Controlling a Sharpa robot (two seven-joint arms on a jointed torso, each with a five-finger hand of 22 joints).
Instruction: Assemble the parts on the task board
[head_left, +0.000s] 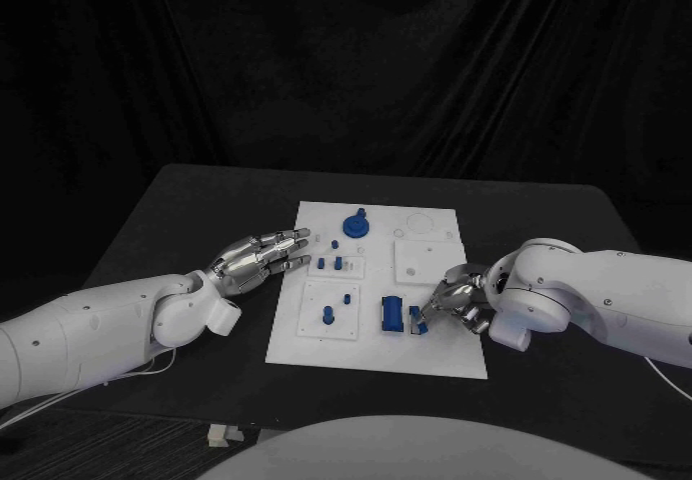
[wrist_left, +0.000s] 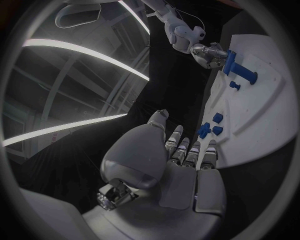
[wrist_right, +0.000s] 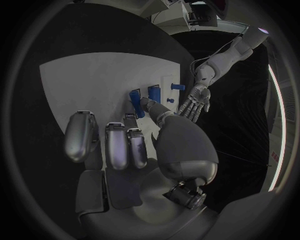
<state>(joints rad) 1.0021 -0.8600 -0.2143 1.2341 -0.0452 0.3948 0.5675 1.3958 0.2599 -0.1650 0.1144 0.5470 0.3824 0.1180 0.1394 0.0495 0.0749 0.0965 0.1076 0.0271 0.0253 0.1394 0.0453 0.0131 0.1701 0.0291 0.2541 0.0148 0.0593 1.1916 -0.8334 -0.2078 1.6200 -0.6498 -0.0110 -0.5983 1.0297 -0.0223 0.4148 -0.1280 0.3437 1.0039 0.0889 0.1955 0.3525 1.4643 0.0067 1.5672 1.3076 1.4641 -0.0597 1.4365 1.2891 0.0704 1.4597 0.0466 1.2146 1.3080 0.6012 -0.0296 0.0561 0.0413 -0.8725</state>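
Task board (head_left: 433, 352): white plate lying flat at the middle of the black table (head_left: 188, 215), long side running from 6 toward 12 o'clock in the head view. Several blue parts on it. Round keyed part (head_left: 355, 223) toward 12 o'clock, near the far edge. Small pegs (head_left: 338, 263) toward 9 o'clock, just beside the left fingertips (head_left: 299, 262). Short upright pieces (head_left: 329, 315) on the raised square at about 7 o'clock. Tall blue block (head_left: 392, 313) at about 5 o'clock, with a second, smaller blue part (head_left: 417, 320) just beside it on its 3 o'clock side.

Left hand (head_left: 261, 258) at the board's 9 o'clock edge, fingers stretched out flat and slightly apart, holding nothing; tips over the rim of the plate, near the small pegs but, as far as can be told, not gripping them. Same flat, spread pose seen from the left wrist (wrist_left: 181, 150), fingers reaching toward the white plate (wrist_left: 262, 115).

Right hand (head_left: 462, 302) at the board's 4 o'clock edge, turned inward, fingers curled toward the smaller blue part beside the tall block. Fingertips at or on that part; whether actually pinched or merely touched, cannot tell. From the right wrist, fingers (wrist_right: 119, 142) hanging over the board (wrist_right: 94, 85), thumb reaching toward a blue piece (wrist_right: 135, 102).
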